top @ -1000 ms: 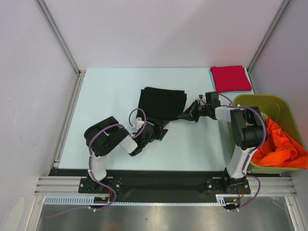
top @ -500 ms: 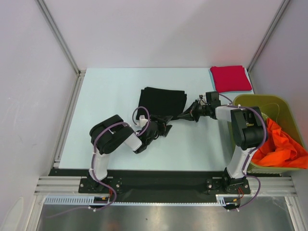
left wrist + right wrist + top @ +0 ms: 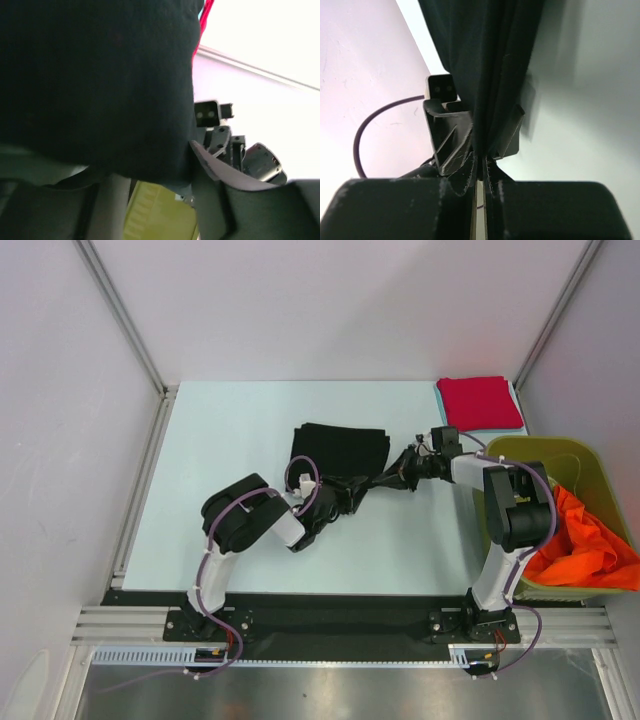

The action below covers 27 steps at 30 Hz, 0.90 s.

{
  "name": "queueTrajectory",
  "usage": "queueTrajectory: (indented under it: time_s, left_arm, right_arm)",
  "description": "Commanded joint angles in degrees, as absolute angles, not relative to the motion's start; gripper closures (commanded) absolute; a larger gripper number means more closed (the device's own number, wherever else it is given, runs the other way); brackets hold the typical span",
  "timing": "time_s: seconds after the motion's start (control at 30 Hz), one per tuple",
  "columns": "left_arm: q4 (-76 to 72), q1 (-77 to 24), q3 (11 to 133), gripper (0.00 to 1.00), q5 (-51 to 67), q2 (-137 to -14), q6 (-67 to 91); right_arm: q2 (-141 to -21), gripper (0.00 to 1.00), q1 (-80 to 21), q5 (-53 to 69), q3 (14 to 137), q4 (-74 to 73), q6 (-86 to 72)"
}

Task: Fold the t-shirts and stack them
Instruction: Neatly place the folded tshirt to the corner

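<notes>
The black t-shirt (image 3: 338, 448) lies folded mid-table, with its near edge pulled up into a strip (image 3: 378, 480) between the two grippers. My left gripper (image 3: 346, 500) is at the strip's left end. In the left wrist view black cloth (image 3: 95, 85) fills the upper left of the frame and bulges between the fingers (image 3: 215, 170), which stand somewhat apart. My right gripper (image 3: 397, 477) is shut on the strip's right end, with the cloth (image 3: 485, 75) pinched between narrow jaws. A folded red t-shirt (image 3: 481, 403) lies at the back right. The orange t-shirt (image 3: 585, 538) sits crumpled in the bin.
The olive-green bin (image 3: 530, 448) stands at the right edge beside the right arm, and also shows in the left wrist view (image 3: 155, 215). A light blue piece (image 3: 441, 400) shows under the red t-shirt. Metal frame posts rise at the back corners.
My left gripper has moved right and slightly away, toward the right gripper, and its arm has stretched out. The cloth strip between the grippers has shortened. The right gripper has barely moved.
</notes>
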<state>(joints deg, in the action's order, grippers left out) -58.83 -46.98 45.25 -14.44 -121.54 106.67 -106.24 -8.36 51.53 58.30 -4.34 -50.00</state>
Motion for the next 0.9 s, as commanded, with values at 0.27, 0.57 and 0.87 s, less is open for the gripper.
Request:
queueTrajectory:
  time_s: [0.27,0.57,0.87]
  left_arm:
    - [-73.7,-44.0,45.0,0.94,-6.8,-125.0,105.5]
    - [-73.0,-42.6,44.2,0.99,-3.3,-121.4,103.4]
    - [-74.2,-42.6,43.9,1.00,-1.9,-119.5,104.2]
  right_arm:
    - [-104.7,0.71,-6.5,51.3,62.5,-13.3,-38.3]
    - [-110.2,0.18,-4.8,43.9,69.8,-17.3,-32.2]
    - [-121.6,0.00,-5.5,42.5,78.7,-11.5,-37.2]
